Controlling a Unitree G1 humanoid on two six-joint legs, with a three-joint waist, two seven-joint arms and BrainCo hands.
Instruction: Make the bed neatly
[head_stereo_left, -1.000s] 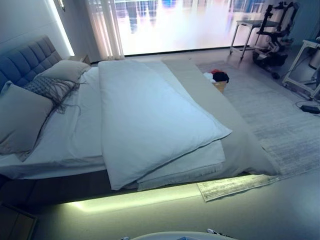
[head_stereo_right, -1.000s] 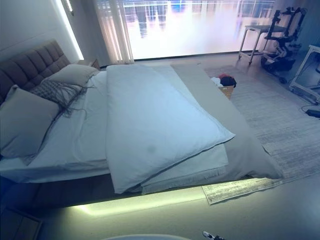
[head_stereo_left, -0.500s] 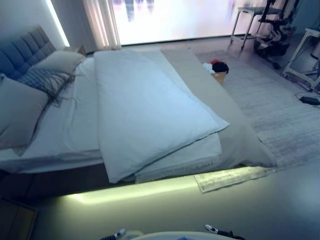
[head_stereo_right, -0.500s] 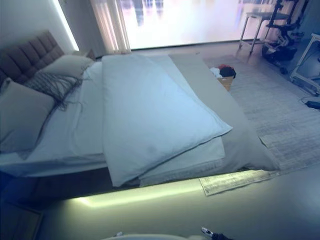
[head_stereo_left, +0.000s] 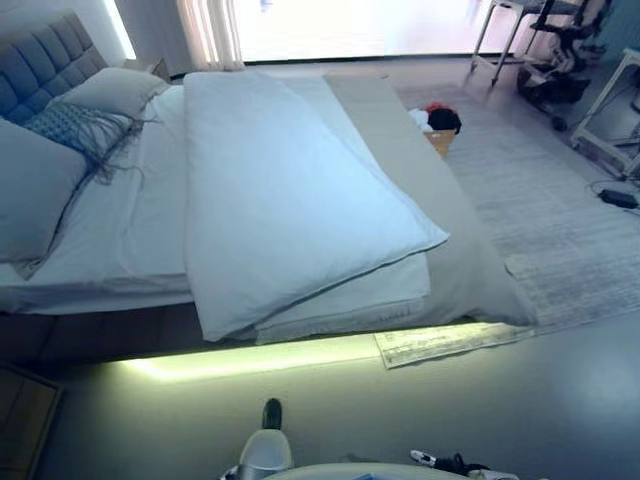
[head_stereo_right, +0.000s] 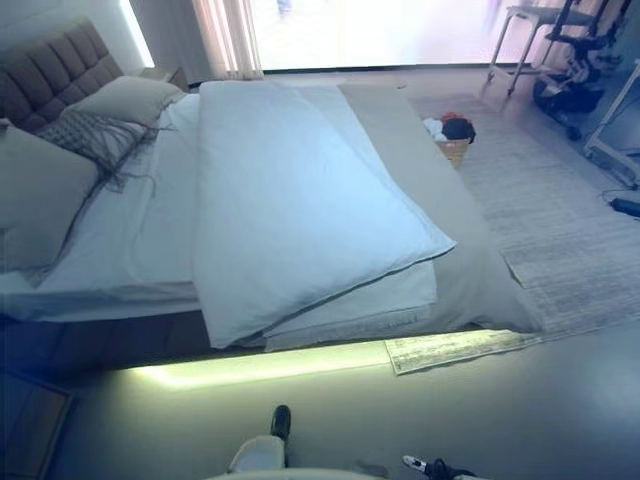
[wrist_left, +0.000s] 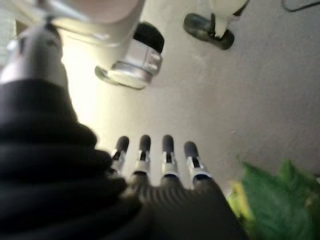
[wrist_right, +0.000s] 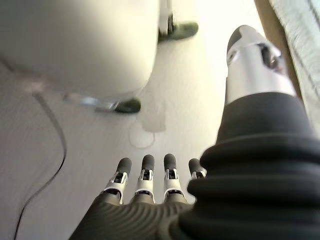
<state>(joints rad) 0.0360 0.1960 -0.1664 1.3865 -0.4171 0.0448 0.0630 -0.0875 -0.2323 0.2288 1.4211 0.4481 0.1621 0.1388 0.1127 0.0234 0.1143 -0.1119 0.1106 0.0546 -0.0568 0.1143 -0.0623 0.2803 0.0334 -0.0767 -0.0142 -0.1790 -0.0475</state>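
Observation:
The bed (head_stereo_left: 120, 340) lies across the view, its grey padded headboard (head_stereo_left: 40, 55) at the left. A white duvet (head_stereo_left: 290, 200) lies folded and askew over the middle, one corner hanging over the near edge. White sheet (head_stereo_left: 130, 220) shows bare between the duvet and the pillows (head_stereo_left: 30, 190). A fringed cushion (head_stereo_left: 75, 125) rests among them. A grey cover (head_stereo_left: 440, 210) drapes the foot end. My left hand (wrist_left: 167, 160) and right hand (wrist_right: 145, 182) hang open above the floor, touching nothing; the right one shows at the bottom edge of the eye views.
A basket of clothes (head_stereo_left: 435, 125) stands on the pale rug (head_stereo_left: 540, 210) beyond the bed's foot. A stool (head_stereo_left: 500, 25) and white frames (head_stereo_left: 610, 110) stand at the far right. A wooden nightstand (head_stereo_left: 20, 415) is at the lower left. Green leaves (wrist_left: 270, 200) show beside my left hand.
The whole picture has shifted up: the camera has tipped downward, showing more floor in front of the bed. The bedding lies as before.

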